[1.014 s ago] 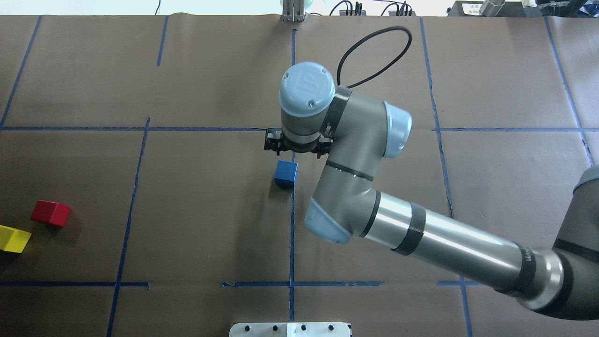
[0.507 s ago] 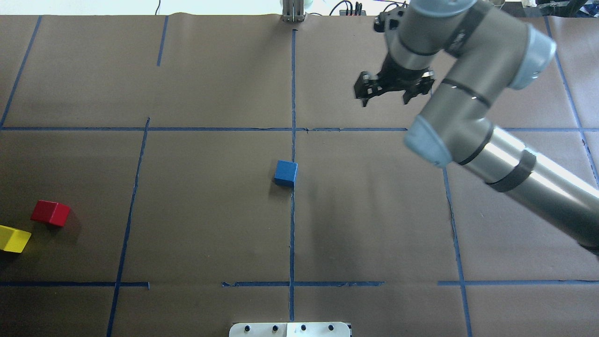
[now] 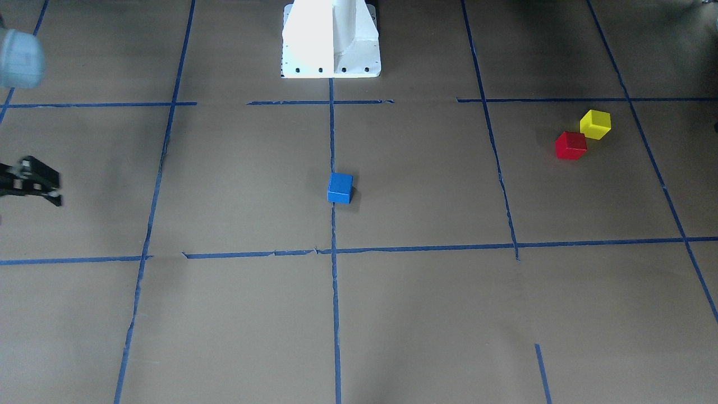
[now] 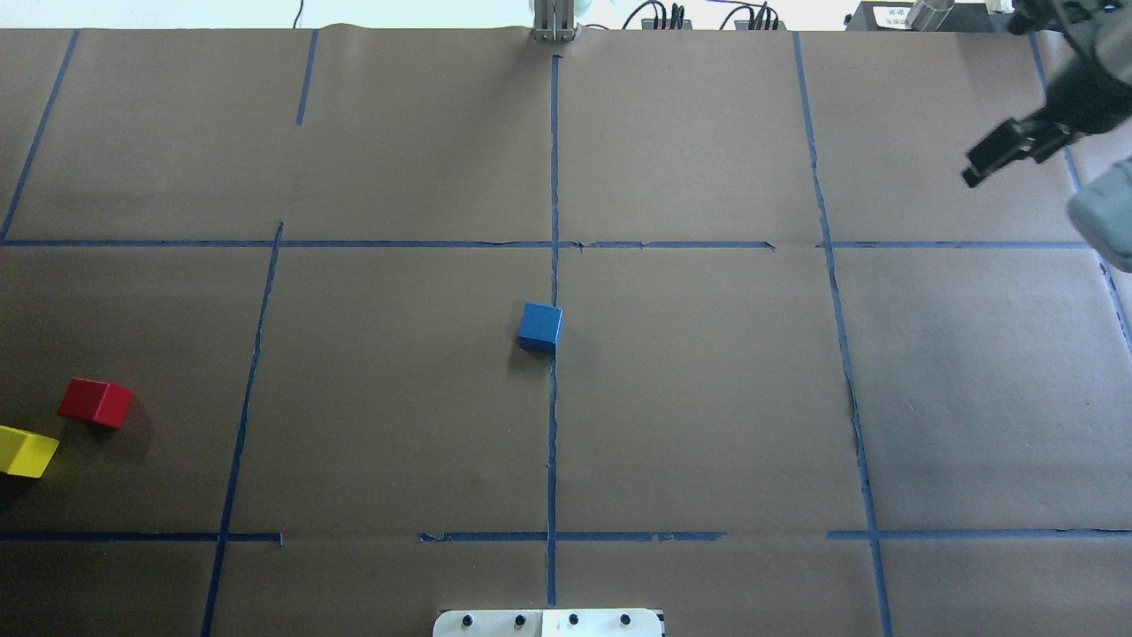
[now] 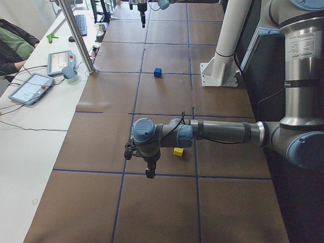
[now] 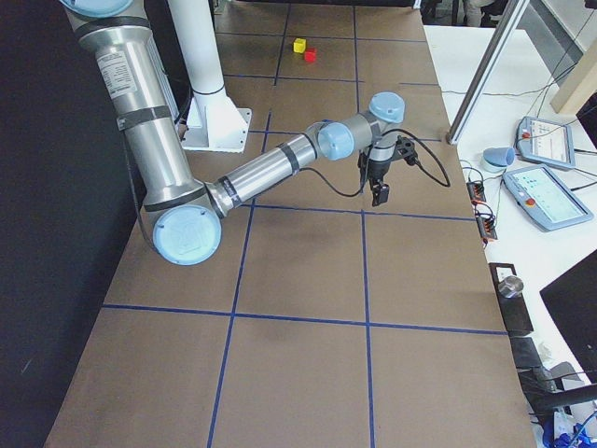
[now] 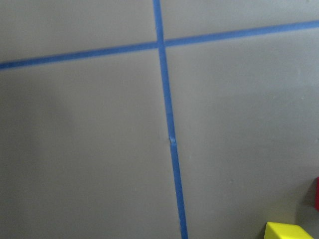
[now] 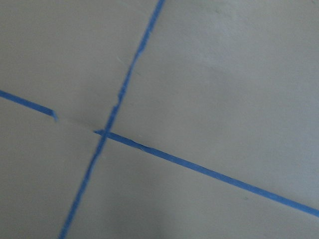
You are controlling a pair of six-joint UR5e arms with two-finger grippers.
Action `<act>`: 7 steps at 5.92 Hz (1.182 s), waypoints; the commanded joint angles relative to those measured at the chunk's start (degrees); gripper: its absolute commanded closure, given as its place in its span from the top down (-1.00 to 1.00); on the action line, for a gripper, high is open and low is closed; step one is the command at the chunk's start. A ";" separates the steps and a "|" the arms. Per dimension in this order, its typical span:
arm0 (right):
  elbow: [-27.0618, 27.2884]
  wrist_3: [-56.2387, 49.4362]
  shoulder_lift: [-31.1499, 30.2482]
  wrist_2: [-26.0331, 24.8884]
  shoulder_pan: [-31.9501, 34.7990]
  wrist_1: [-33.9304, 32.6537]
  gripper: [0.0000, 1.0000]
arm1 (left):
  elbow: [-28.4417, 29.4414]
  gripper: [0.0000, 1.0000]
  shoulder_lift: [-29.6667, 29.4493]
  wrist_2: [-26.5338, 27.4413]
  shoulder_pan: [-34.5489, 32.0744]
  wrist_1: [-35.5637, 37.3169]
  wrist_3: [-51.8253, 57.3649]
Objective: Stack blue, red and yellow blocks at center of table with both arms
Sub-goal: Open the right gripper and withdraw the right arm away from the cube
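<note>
The blue block [image 4: 539, 327] stands alone at the table's centre, on a tape line; it also shows in the front view [image 3: 340, 187]. The red block [image 4: 95, 402] and the yellow block [image 4: 26, 451] sit close together near the left edge. My right gripper [image 4: 983, 166] hangs empty at the far right, high over the table, fingers apart. My left gripper [image 5: 150, 171] shows only in the exterior left view, high over the table beside the yellow block [image 5: 178, 151]; I cannot tell if it is open. The left wrist view catches the yellow block's corner [image 7: 289, 231].
The robot's white base plate [image 4: 548, 622] sits at the near edge. A side table with tablets [image 5: 30, 86] and a metal post [image 5: 76, 35] runs along the far side, where an operator [image 5: 12, 43] sits. Blue tape lines grid the brown paper.
My right arm has drawn back from just behind the blue block, up and away to the table's far right. The blue block stays at the centre. Red and yellow blocks have not moved.
</note>
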 commanded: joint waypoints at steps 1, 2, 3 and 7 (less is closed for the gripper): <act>5.20 -18.21 -17.05 0.33 9.36 0.42 0.99 | 0.71 1.00 -2.84 -0.03 0.12 -1.70 -0.01; 5.22 -22.63 -22.61 0.42 14.63 0.42 0.99 | 0.54 1.00 -2.69 -0.29 0.13 -3.70 0.43; 4.96 -22.16 -24.84 0.24 16.16 0.33 0.99 | -0.33 1.00 -2.77 -0.29 0.73 -7.99 0.00; 4.70 -17.67 -24.51 0.33 16.18 0.42 1.00 | -3.94 1.00 2.92 3.45 21.98 -29.66 -30.68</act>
